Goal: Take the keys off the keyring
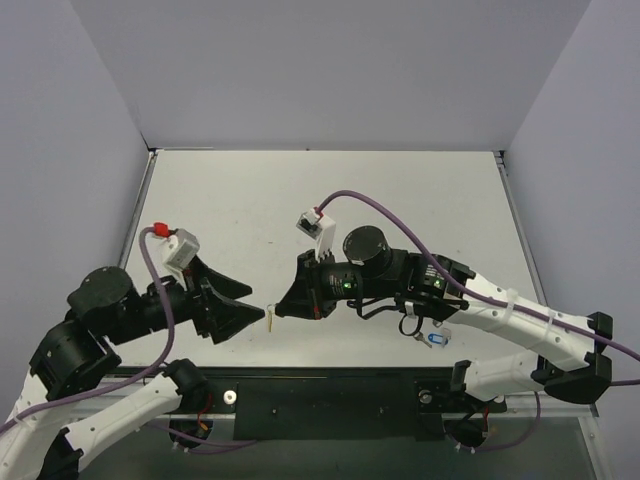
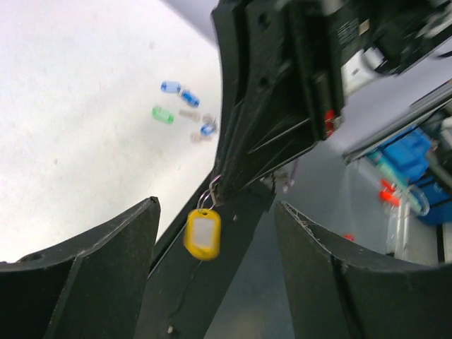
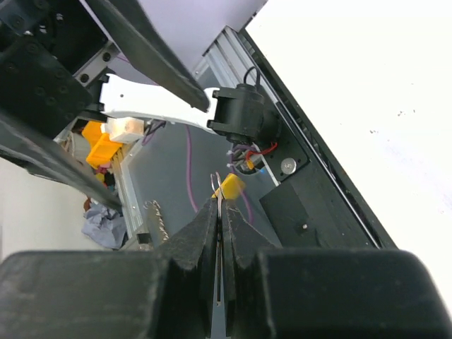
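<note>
The right gripper (image 3: 219,201) pinches the thin, slippery keyring (image 2: 209,193) high above the bench, and the light yellow-capped key (image 2: 203,234) dangles loose. The left gripper (image 1: 258,303), spread, would best take its flat plastic cap.

"What do the 2 arms (image 1: 520,320) look like?"
"White shells (image 1: 110,412) between black joint housings (image 1: 100,292), with a purple cable (image 1: 352,193) looping over each."
"And the ends?"
"The left gripper (image 1: 258,303) and right gripper (image 1: 278,312) are black, with wedge-shaped fingers (image 2: 85,275). Each carries a white camera block (image 1: 182,250); the left has a red plug (image 1: 158,230). 1 green light (image 1: 347,285) shows on the right."
</note>
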Robot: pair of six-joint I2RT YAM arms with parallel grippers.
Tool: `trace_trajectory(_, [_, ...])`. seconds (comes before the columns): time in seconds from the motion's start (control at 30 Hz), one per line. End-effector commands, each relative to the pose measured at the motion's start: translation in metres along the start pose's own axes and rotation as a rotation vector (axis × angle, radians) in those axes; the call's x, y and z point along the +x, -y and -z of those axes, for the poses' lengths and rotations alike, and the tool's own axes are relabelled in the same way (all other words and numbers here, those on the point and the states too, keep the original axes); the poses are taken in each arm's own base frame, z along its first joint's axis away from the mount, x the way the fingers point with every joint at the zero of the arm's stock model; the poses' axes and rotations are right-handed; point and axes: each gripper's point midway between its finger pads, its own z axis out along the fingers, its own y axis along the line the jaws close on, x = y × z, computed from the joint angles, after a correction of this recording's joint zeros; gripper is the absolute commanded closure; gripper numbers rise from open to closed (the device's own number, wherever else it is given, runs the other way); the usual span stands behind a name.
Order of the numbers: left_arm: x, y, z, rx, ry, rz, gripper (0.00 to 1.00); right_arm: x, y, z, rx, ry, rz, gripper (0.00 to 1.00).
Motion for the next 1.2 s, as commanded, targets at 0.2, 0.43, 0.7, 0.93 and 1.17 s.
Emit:
trace_trajectory(0.2, [-0.068,0.047,0.022,0.252,0.419,0.135,0.30,-0.036,-0.052,0.034,-0.235,0.205,0.020,1.00])
trace_trajectory(0.43, [-0.077,0.065,0.038,0.403,0.531,0.198,0.31,-0.051,-0.081,0.061,-0.379,0.312,0.035,1.00])
trace_trajectory(0.7, [-0.082,0.078,0.046,0.530,0.593,0.212,0.31,-0.061,-0.097,0.070,-0.451,0.350,0.036,1.00])
trace_trajectory(0.93, [-0.081,0.083,0.041,0.553,0.569,0.192,0.32,-0.066,-0.102,0.069,-0.473,0.362,0.031,1.00])
trace_trajectory(1.17, [-0.078,0.079,0.031,0.541,0.543,0.189,0.37,-0.069,-0.103,0.063,-0.473,0.355,0.026,1.00])
